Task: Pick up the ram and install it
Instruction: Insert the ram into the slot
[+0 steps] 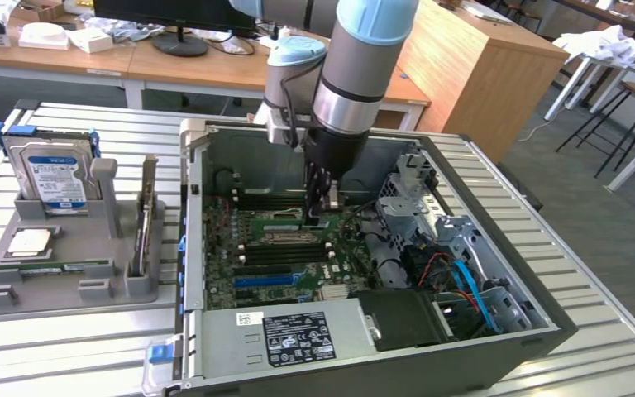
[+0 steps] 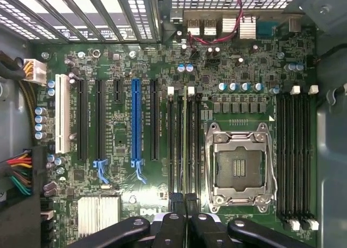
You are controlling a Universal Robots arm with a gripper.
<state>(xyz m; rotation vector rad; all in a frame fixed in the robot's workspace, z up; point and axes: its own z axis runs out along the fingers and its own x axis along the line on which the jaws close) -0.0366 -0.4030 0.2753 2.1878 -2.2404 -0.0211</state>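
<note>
My gripper [image 1: 320,217] reaches down into the open computer case [image 1: 191,248], just above the motherboard [image 1: 284,248]. In the wrist view the ram [image 2: 185,139] shows edge-on as a thin green stick. It stands along the black memory slots [image 2: 174,145] beside the empty processor socket [image 2: 238,166]. One end of the stick runs in between the black fingers [image 2: 176,202]. The gripper [image 2: 184,204] is shut on that end. I cannot tell whether the stick is seated in its slot.
On the exterior view's left a grey holder [image 1: 64,285] carries a blue-labelled hard drive [image 1: 55,178], a square silver chip [image 1: 31,241] and an upright card [image 1: 145,223]. Inside the case are a power supply [image 1: 295,331], a drive cage [image 1: 412,194], cables [image 1: 461,281] and a blue slot [image 2: 135,123].
</note>
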